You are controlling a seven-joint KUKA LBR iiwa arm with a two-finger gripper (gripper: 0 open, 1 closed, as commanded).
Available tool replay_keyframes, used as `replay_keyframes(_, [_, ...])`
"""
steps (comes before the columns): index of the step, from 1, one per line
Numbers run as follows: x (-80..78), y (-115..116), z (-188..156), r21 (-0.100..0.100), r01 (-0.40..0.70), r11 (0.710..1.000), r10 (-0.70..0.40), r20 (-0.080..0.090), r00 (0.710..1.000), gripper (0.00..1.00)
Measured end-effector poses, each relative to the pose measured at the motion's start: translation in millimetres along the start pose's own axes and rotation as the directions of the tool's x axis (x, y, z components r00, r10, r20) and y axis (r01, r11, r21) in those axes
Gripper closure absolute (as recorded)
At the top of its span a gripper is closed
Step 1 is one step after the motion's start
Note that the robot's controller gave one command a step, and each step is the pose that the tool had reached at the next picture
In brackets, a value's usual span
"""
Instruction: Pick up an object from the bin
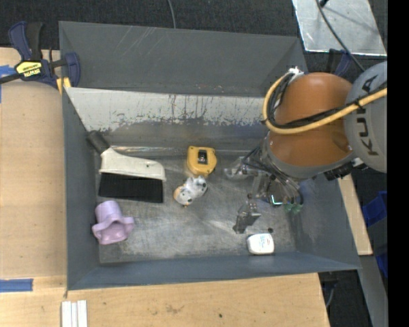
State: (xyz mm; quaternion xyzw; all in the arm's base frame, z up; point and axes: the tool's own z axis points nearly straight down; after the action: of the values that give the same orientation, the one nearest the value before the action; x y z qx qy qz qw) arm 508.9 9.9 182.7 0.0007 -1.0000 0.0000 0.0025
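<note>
Currently the end effector [241, 196] sits low over bare floor of the bin [191, 60], right of centre in the frame. Its fingers are spread apart with nothing between them. Nearest thing: small white rounded case [260, 244], lower right of the bin, just below and slightly right of the lower finger, long axis running left-right. White-grey lump [189, 192] and yellow tape measure [200, 161] lie further off, to the left. Judgement: the case is the closest pick, needing a short shift toward the frame's bottom.
</note>
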Motion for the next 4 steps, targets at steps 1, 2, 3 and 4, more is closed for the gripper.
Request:
replay_keyframes(1, [-1.8, 0.1, -3.6, 0.000, 0.000, 1.000, 0.000, 0.008, 1.000, 0.00])
replay_keyframes(2, [-35.0, 27.7, 44.7, 0.002, 0.098, 0.995, -0.098, 0.012, 0.995, 0.00])
replay_keyframes(3, [-68.1, 52.0, 58.9, 0.002, 0.331, 0.944, -0.331, 0.006, 0.944, 0.00])
replay_keyframes(4, [-77.4, 51.3, 51.1, 0.002, 0.353, 0.936, -0.353, 0.008, 0.936, 0.00])
